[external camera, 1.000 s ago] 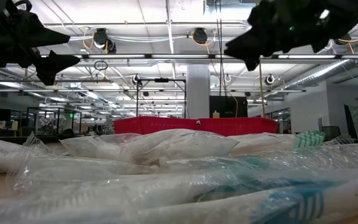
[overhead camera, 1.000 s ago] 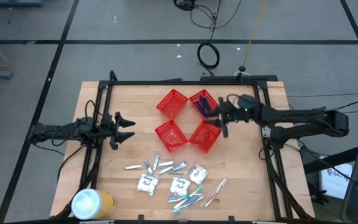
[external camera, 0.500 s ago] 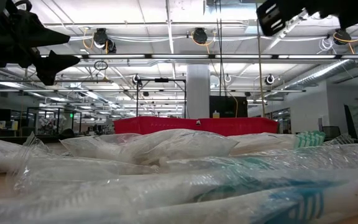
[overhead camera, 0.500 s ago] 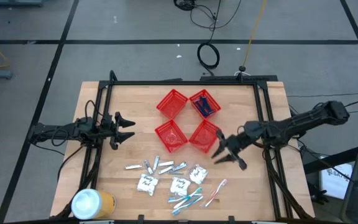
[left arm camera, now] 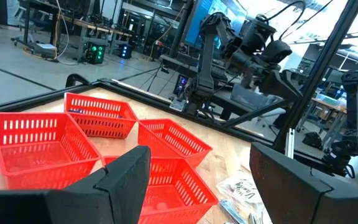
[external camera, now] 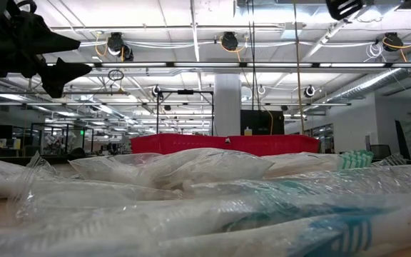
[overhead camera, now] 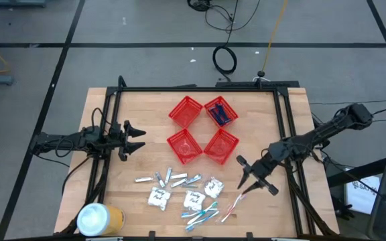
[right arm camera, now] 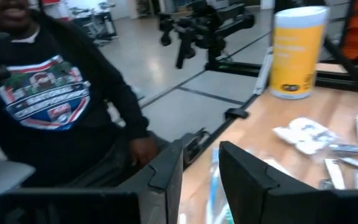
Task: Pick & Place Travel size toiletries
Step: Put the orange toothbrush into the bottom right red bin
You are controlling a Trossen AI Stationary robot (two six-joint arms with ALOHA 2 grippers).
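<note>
**One basket started, most toiletries still on the table**

Four red baskets (overhead camera: 202, 129) sit in a cluster at the table's centre. Only the basket at 1 o'clock of the cluster (overhead camera: 220, 112) shows anything in it: dark blue items, apparently razors. The other three look empty, so I judge the sorting barely begun.

The remaining toiletries (overhead camera: 187, 189) lie loose at 6 o'clock of the baskets: nail clippers in a row nearest them, sachets below, toothbrushes (overhead camera: 206, 214) toward the front edge. A yellow can (overhead camera: 100, 219) stands at the table's 7 o'clock corner.

The right gripper (overhead camera: 253, 180) hovers at 4 o'clock of the baskets, fingers spread and empty, well above the table near a pink toothbrush (overhead camera: 232, 206), likely its next pick. The left gripper (overhead camera: 135, 136) waits at 9 o'clock, jaws apart, holding nothing. A person in a dark shirt (right arm camera: 48, 106) is beyond the table.
</note>
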